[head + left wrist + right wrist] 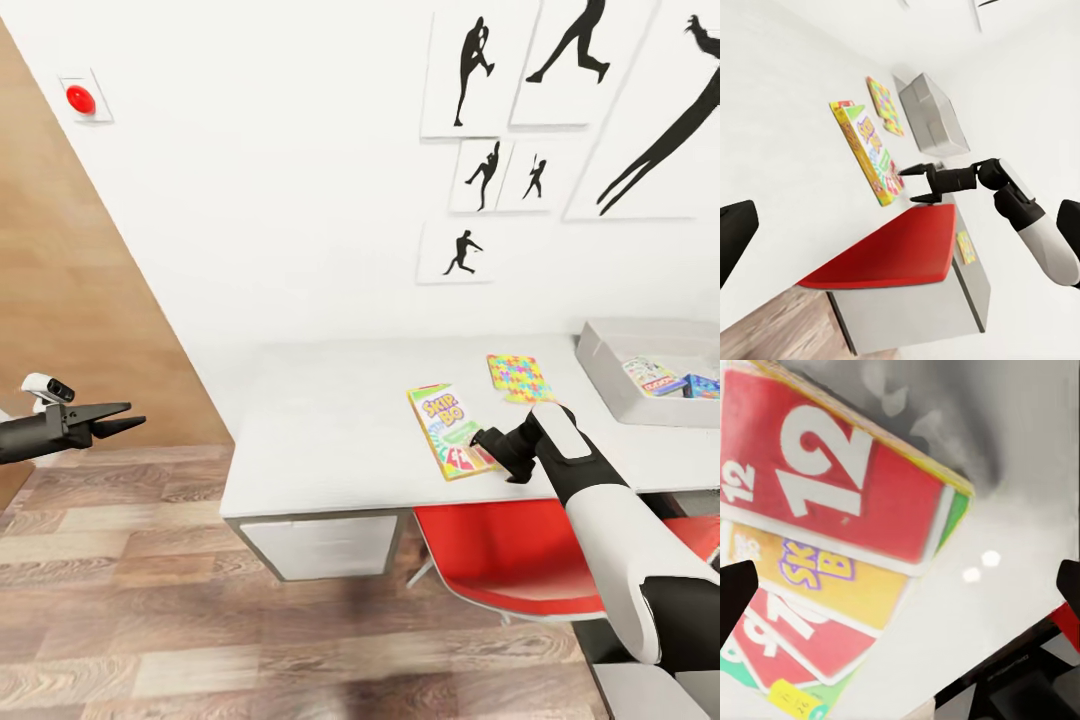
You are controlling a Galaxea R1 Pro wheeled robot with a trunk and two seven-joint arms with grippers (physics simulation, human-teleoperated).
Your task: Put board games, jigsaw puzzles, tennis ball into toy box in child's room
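Observation:
The green-edged SKIP-BO board game (447, 430) lies flat on the pale table (320, 420), with one multicolour jigsaw puzzle (520, 377) just behind it. My right gripper (478, 443) hovers open at the box's near right corner, and the box's printed cards (832, 510) lie under the spread fingers (735, 592). The left wrist view shows the same gripper (911, 185) with jaws apart beside the box (866, 150). The grey toy box (610, 375) stands at the table's right end with two game boxes (655, 377) inside. My left gripper (118, 418) is open over the floor, far to the left.
A red chair (500, 560) is tucked under the table below my right arm. White drawers (320, 545) sit under the table's left part. The wall with black silhouette prints (480, 70) runs behind the table. Wood plank floor (150, 600) spreads to the left.

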